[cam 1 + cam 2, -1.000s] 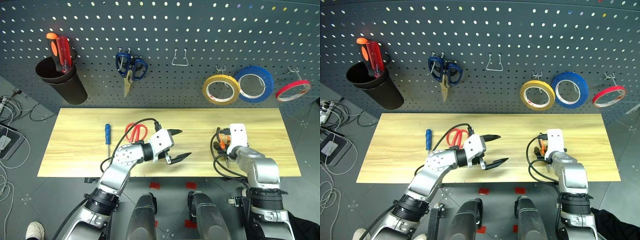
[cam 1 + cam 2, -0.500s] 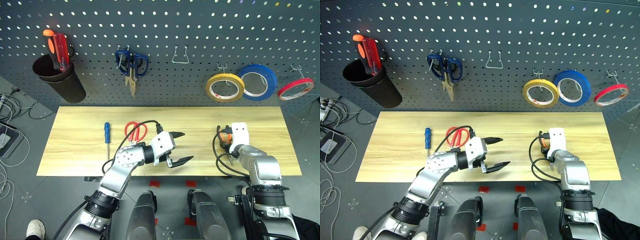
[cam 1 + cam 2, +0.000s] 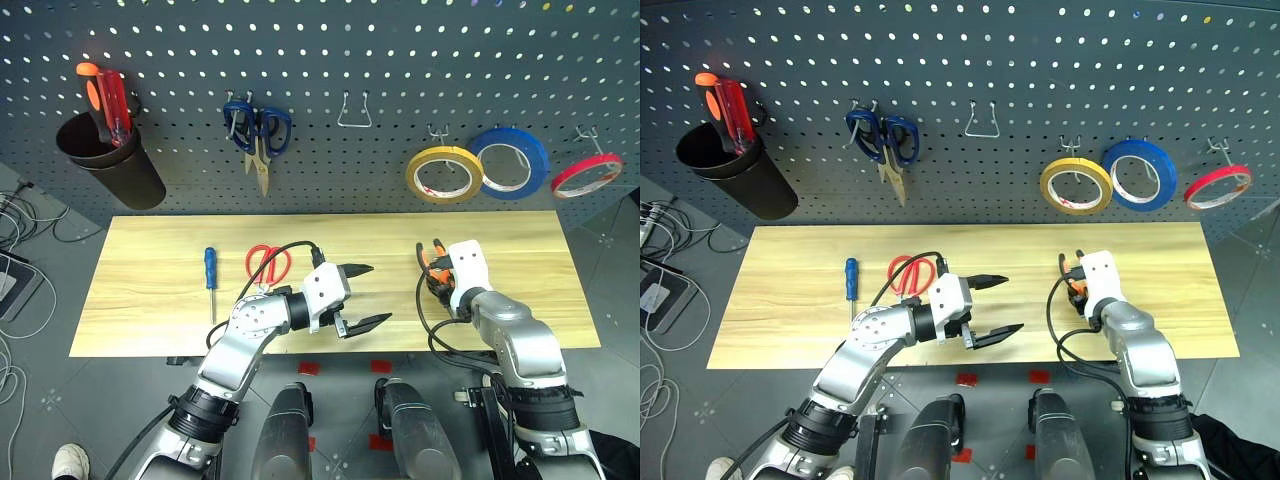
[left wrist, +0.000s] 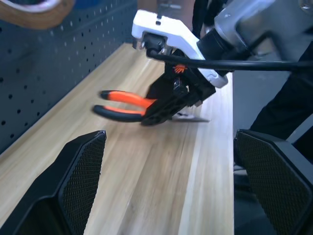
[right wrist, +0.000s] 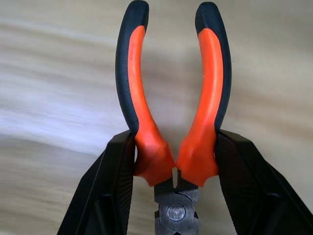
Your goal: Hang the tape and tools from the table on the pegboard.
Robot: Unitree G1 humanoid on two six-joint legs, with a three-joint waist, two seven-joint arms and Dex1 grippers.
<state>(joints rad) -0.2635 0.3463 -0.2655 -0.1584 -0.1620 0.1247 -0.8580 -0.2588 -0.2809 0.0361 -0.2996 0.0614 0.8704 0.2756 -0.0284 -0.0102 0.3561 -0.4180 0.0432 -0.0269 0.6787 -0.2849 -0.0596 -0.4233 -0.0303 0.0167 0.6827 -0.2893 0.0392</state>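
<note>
While the tape already hangs, the pliers are the tool in hand.
Pegboard: tape hung beside blue roll; one bare hook.
Table: red scissors and blue screwdriver lie waiting.
Cup: two screwdrivers, red and orange.
Right gripper: clamped on pliers near the pivot, apparently just off the wood.
Left gripper: spread wide, empty.
Next: carry the pliers up to a hook, handles leading.

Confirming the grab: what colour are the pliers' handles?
Orange with black outer edges; the pliers show best in the right wrist view.
</note>
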